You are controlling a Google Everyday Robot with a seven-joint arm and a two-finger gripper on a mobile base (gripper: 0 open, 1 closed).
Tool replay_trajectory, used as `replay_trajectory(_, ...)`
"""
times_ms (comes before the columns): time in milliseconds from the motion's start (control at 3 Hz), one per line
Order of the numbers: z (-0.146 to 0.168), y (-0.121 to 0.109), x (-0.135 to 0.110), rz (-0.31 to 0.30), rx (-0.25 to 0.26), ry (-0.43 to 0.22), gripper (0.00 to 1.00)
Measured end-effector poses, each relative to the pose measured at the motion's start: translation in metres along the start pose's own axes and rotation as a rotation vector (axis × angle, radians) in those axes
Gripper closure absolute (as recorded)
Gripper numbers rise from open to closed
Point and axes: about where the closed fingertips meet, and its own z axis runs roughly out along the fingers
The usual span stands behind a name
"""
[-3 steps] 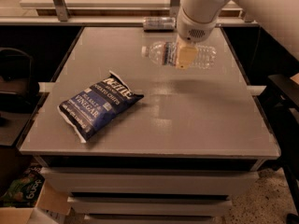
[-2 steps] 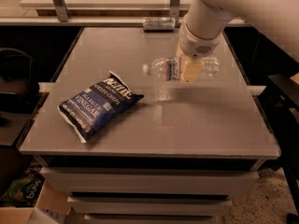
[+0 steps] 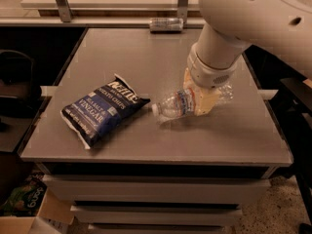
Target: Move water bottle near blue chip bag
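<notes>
One hand point(image 3: 201, 100) gripping one water bottle point(image 3: 171, 105), one chip bag point(image 3: 102, 109), one can point(image 3: 165, 24).

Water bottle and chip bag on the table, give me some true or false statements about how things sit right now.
1. The water bottle is horizontal, with its cap pointing toward the blue chip bag. True.
2. The bottle rests on top of the bag. False: it is beside the bag, on its right in the camera view.
3. The gripper is at the bottle's body, closed around it. True.
4. The silver can stands upright next to the bag. False: it lies on its side at the far edge of the table.
</notes>
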Motion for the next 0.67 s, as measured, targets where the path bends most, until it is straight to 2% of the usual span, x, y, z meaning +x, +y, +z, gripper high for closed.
replay_trajectory(333,0.000,0.026,-0.018,-0.090,-0.042,0.003,1.00)
replay_trajectory(667,-0.005,0.036,-0.043,-0.148,-0.057,0.001,1.00)
